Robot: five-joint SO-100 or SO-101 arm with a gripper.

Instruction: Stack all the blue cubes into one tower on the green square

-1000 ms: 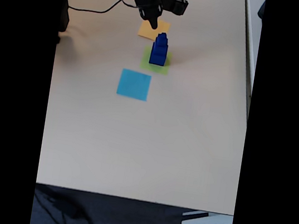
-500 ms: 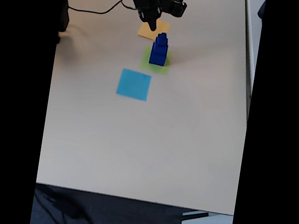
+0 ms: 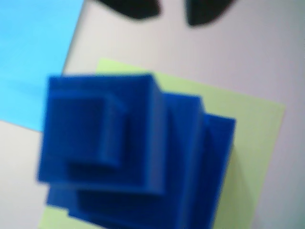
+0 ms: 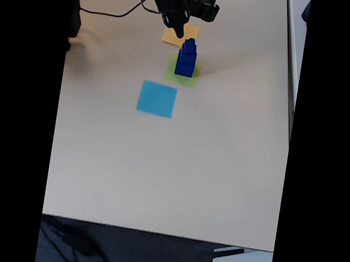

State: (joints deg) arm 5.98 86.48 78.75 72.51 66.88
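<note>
The blue cubes (image 4: 186,57) stand as one stepped tower on the green square (image 4: 171,73), largest at the bottom. The wrist view looks down on the blurred tower (image 3: 124,157), which covers much of the green square (image 3: 252,138). My gripper (image 4: 179,30) hangs just up and left of the tower's top in the fixed view, over the orange-yellow square, apart from the cubes. In the wrist view the gripper (image 3: 174,9) shows as two dark fingertips at the top edge, with bare table in the gap between them. It is open and holds nothing.
An orange-yellow square (image 4: 170,38) lies behind the tower and a light blue square (image 4: 157,98) in front-left of it. The arm and its cable (image 4: 114,10) cross the table's far left. The tabletop (image 4: 169,170) stretches toward the near edge.
The gripper has stayed just back and left of the tower. The tower has not moved.
</note>
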